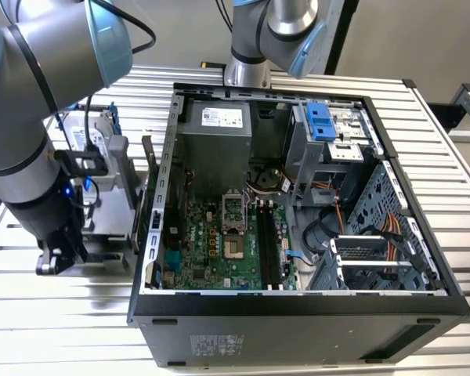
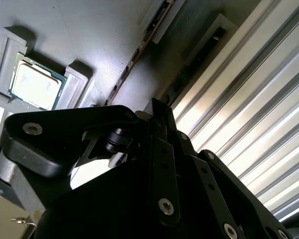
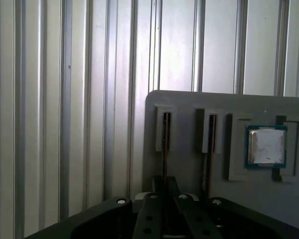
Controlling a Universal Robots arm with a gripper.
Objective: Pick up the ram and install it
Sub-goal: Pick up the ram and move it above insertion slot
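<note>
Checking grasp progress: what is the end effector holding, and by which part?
It cannot be told. The end effector sits at one end of the thin dark ram stick standing edgewise in the grey slotted holder, but contact is unclear.

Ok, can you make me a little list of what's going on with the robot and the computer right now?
Where: ribbed metal table with an open computer case on it
Robot: gripper low over the grey holder beside the case, lined up with one stick
Task thing: ram standing on edge in a holder slot; gripped or not, cannot tell
Neighbours: second stick, processor chip
Computer: motherboard with long black slots
Progress: ram not yet installed
</note>
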